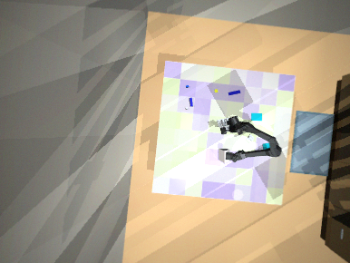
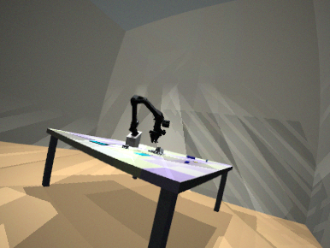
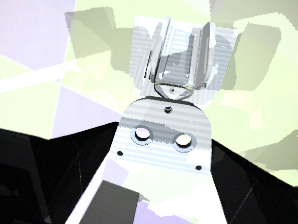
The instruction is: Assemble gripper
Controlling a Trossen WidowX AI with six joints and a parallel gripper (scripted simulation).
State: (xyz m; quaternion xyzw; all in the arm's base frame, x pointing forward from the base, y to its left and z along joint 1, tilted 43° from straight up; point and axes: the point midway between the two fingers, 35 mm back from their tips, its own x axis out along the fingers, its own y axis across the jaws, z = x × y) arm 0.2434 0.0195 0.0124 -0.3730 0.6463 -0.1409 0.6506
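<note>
Beyond the plate in the wrist view lies the landmark, a pale grey metal gripper base (image 1: 212, 122) (image 2: 159, 150) (image 3: 137, 52), with two long, upright ridged jaws (image 3: 160, 50) (image 3: 206, 55) standing side by side over it; whether their teeth mesh cannot be told. Nearer the camera than that base, the black parallel-jaw gripper (image 1: 223, 126) (image 2: 156, 140) (image 3: 161, 134) has its fingers set wide, closed on the silvery housing plate (image 3: 162, 146), rounded at one end with two large round holes. The plate's rounded edge overlaps the near end of the base in this view, so contact between them cannot be judged. From the top, the plate is too small to pick out, but the wider layout shows: the jointed black arm (image 1: 260, 132) (image 2: 147, 105) folds back from the gripper base to a pale grey block (image 1: 223, 156) (image 2: 133, 139) beside it, a flat cyan square (image 1: 257, 117) lies near the base, and two dark blue bars (image 1: 234, 92) (image 1: 190, 102) lie farther from it. Over the base, the exterior view adds height: the arm arches up and its gripper points downward, just above the grey parts on the patchwork-topped table (image 1: 174, 179) (image 2: 171, 173).
</note>
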